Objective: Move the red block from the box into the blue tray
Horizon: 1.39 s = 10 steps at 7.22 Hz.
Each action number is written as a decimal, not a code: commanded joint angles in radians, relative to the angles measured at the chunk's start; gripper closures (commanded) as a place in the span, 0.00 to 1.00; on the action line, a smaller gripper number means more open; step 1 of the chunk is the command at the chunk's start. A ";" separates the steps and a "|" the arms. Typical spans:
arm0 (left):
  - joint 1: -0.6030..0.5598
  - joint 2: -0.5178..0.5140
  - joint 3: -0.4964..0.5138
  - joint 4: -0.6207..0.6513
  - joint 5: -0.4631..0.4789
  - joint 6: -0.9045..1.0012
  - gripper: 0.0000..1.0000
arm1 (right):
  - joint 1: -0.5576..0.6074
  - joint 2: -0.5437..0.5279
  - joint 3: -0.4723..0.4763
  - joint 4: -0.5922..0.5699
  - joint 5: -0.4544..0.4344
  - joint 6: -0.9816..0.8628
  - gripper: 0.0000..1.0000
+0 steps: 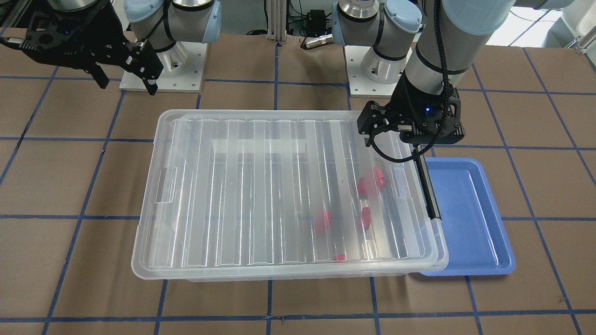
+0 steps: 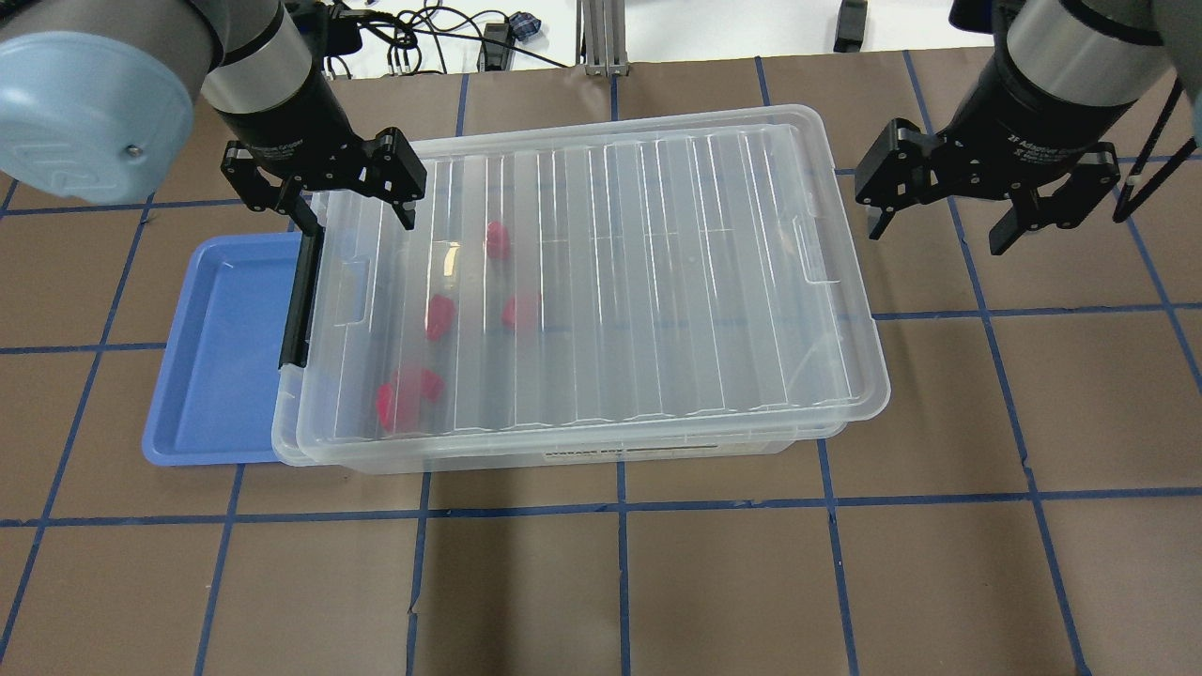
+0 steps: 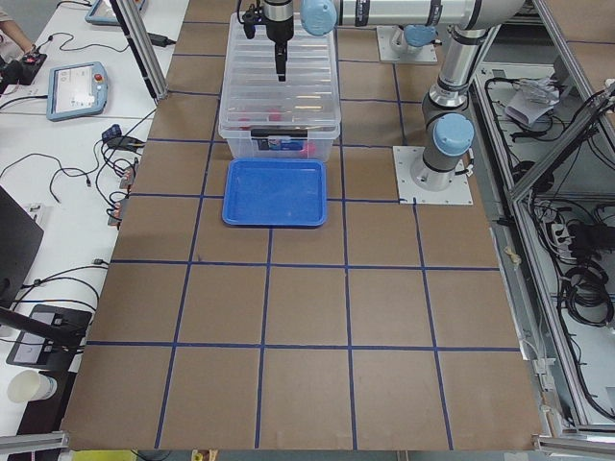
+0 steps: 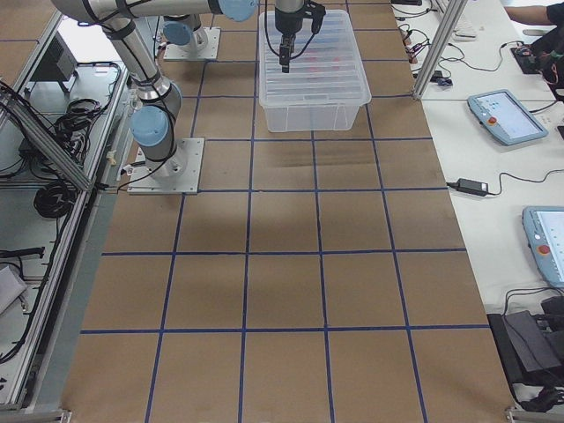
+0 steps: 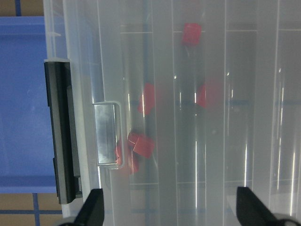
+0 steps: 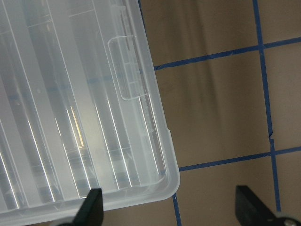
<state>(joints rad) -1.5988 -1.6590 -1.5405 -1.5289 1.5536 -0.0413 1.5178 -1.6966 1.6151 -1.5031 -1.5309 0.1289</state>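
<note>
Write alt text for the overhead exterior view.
Large clear plastic storage box, ribbed lid on, holds several red blocks near its left end. A shallow light-blue tray lies empty beside that end, by the black clip handle. Open left gripper hovers over that end; open right gripper hovers off the opposite end.

Table (image 2: 714,582) covered in brown sheeting, blue tape lines (image 2: 620,512) marking square grid across it.

White side table (image 3: 58,134) along operators' edge:
- teach pendant (image 3: 75,89) lying flat, screen up
- second pendant (image 4: 546,238) further along, partly cut off by view edge
- black power brick (image 4: 468,186) with cord, just off brown sheeting
- tangle of black cables (image 3: 120,158) at table edge
- paper cup (image 3: 26,386) near end corner

Aluminium post (image 3: 135,43) slanting up between side table and main table. Operator's dark sleeve (image 4: 533,13) in far corner.
</note>
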 commanded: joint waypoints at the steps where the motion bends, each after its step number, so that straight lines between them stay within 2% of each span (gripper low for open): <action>1: -0.003 0.002 0.009 -0.002 -0.001 0.000 0.00 | 0.001 0.000 0.000 0.000 0.000 0.000 0.00; 5: 0.002 0.045 0.011 -0.013 0.009 0.015 0.00 | -0.001 0.023 0.031 -0.028 0.006 0.000 0.00; 7: 0.003 0.038 0.013 -0.017 0.011 0.015 0.00 | -0.001 0.135 0.014 -0.139 -0.005 -0.002 0.00; 8: 0.003 0.021 0.013 -0.019 0.011 0.015 0.00 | -0.001 0.174 0.015 -0.194 -0.027 -0.061 0.00; 10: 0.005 0.050 0.017 -0.058 0.016 0.024 0.00 | -0.001 0.245 0.017 -0.232 -0.035 -0.092 0.00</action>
<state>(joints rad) -1.5948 -1.6243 -1.5265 -1.5615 1.5670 -0.0237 1.5171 -1.4933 1.6310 -1.7141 -1.5616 0.0521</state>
